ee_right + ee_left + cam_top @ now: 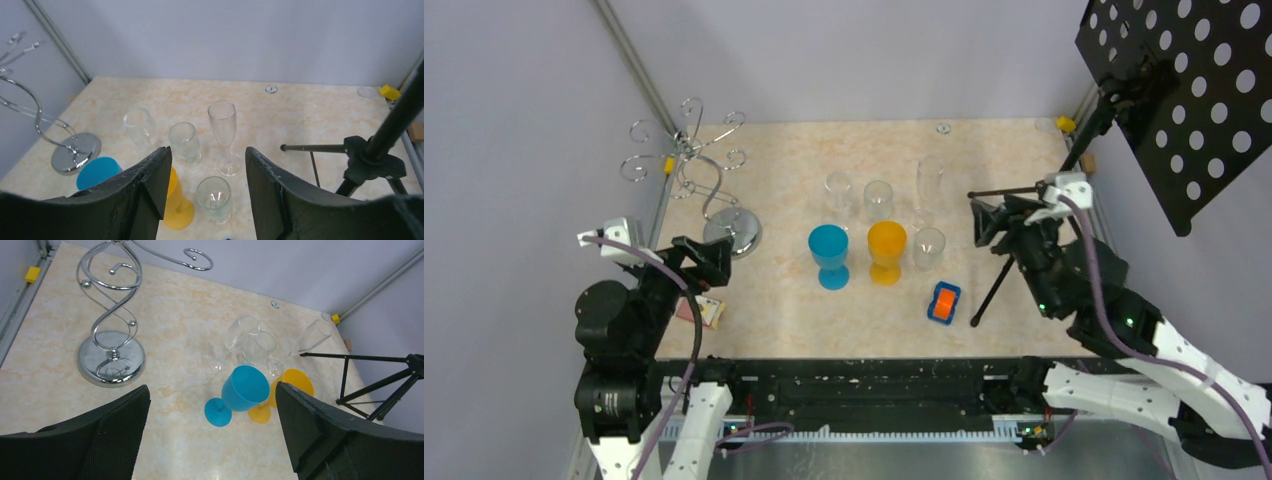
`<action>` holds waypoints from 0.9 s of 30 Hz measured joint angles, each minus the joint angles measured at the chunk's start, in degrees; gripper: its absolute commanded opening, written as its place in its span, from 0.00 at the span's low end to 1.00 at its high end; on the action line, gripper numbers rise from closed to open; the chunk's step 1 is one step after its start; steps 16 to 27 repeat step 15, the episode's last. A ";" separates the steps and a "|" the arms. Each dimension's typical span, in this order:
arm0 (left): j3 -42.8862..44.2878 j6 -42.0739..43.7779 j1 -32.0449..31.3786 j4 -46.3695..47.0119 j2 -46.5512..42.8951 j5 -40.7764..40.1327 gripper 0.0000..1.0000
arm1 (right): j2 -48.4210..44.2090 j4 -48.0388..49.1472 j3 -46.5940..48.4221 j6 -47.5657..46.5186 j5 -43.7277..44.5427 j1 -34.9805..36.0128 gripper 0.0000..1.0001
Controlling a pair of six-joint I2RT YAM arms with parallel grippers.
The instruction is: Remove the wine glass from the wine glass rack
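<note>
The silver wire wine glass rack (pixel 732 232) stands at the back left on its round chrome base, also in the left wrist view (pixel 111 359) and the right wrist view (pixel 75 152). No glass hangs on its curled arms. A blue goblet (pixel 829 252), an orange goblet (pixel 887 250) and several clear glasses, one a tall flute (pixel 930 185), stand upright mid-table. My left gripper (pixel 709 258) is open and empty just in front of the rack base, with the blue goblet (pixel 245 389) ahead of it. My right gripper (pixel 986 222) is open and empty right of the glasses.
A black tripod (pixel 994 290) stands at the right beside my right arm, under a black perforated panel (pixel 1184 90). An orange and blue toy (pixel 943 302) lies near the front. A small card (pixel 707 312) lies under my left arm. Grey walls close the left and back.
</note>
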 measured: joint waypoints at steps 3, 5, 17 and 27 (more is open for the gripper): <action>-0.52 -0.52 0.00 -0.39 -1.99 -1.97 0.99 | -5.62 1.46 -1.70 -1.20 0.24 0.00 0.58; -0.76 -0.70 0.00 -0.74 -3.08 -3.30 0.99 | -8.41 1.44 -1.81 -1.70 -0.02 0.00 0.58; -1.09 -1.05 0.00 -1.14 -4.90 -6.38 0.99 | -12.63 -4.57 -1.64 -0.11 -0.79 0.00 0.58; -1.09 -1.05 0.00 -1.14 -4.90 -6.38 0.99 | -12.63 -4.57 -1.64 -0.11 -0.79 0.00 0.58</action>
